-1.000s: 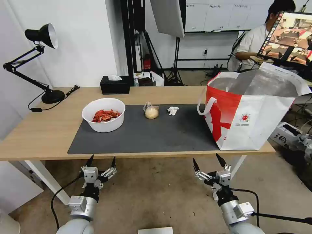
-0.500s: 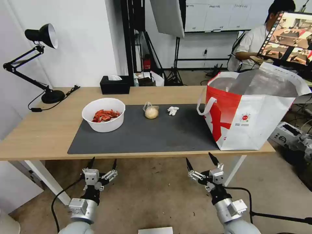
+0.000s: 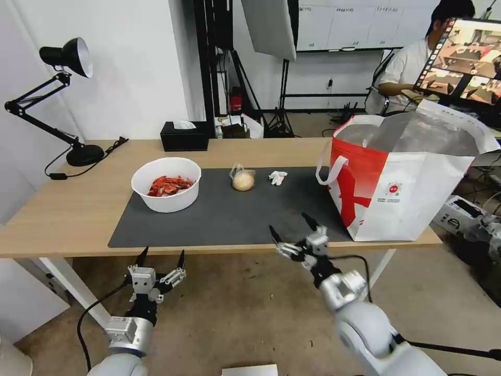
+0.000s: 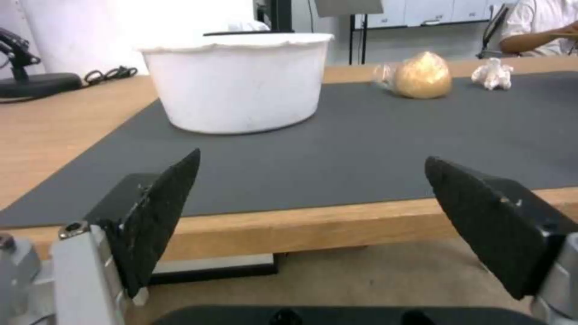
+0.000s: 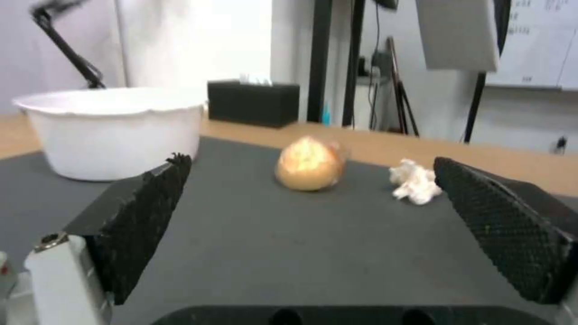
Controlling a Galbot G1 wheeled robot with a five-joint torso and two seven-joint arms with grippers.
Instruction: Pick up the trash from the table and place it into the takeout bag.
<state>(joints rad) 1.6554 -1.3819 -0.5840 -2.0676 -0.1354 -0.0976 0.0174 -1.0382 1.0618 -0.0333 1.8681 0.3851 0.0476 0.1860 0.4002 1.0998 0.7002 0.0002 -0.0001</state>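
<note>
Over the bench front edge: right gripper with fingers spread, aimed at the bagged bun and tissue mid-mat, beside the takeout bag; left gripper spread, parked below; reach step, next needing a forward approach.

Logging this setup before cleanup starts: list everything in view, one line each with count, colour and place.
table: one, light wood, across the scene.
mat: one, dark grey, on the table.
bowl of red shells: one, white, left on the mat.
bagged bun: one, beige, mid-mat.
crumpled tissue: one, white, right of the bun.
takeout bag: one, white and red, table's right end, open.
tissue box: one, black, far edge.
desk lamp: one, black, far left.
left gripper: fingers open, below the near edge.
right gripper: fingers open, over the mat's near edge.
</note>
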